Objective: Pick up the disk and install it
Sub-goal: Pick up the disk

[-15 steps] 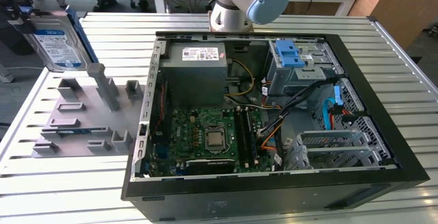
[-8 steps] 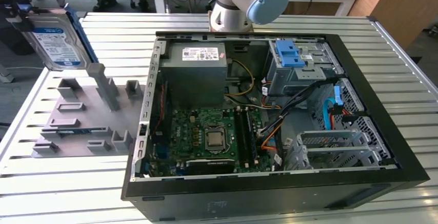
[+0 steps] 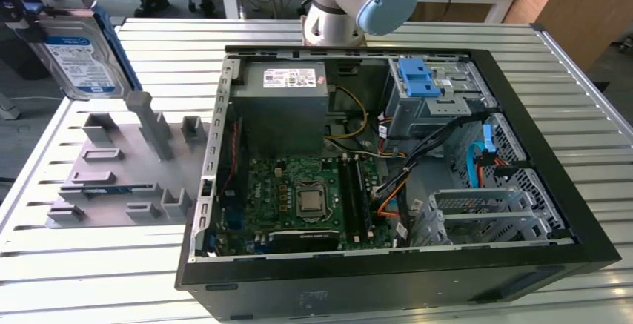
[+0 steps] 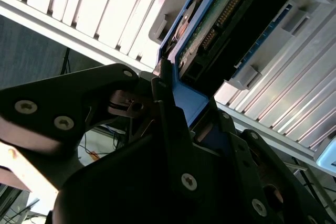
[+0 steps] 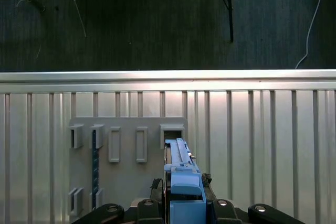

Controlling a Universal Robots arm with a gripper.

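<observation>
- the disk (image 3: 84, 53) is in the air at the exterior view's left, label facing the camera, above the grey holder rack (image 3: 118, 168) and clear of it
- the gripper (image 3: 30, 16) has the disk by its upper end; in the second wrist view the jaws are clamped on the blue bracket (image 4: 189, 98), and a dark finger (image 4: 168, 124) lies along the bracket edge
- the same view shows the disk's circuit-board side (image 4: 220, 19), with the slatted table (image 4: 105, 9) behind it
- in the first wrist view the bracket edge (image 5: 184, 177) hangs over the rack's slots (image 5: 126, 145), roughly in line with one of them
- the open computer case (image 3: 554, 190) sits well apart, toward the exterior view's right; its drive cage with the blue latch (image 3: 425, 79) is at the far side
- step in hand, judged: carrying the held disk
- to do it well: keep the grip square on the bracket and don't squeeze the board side
- keep the disk high enough to pass the rack posts and the case wall
- watch the loose cables (image 3: 435, 153) near the cage, they could snag a corner
</observation>
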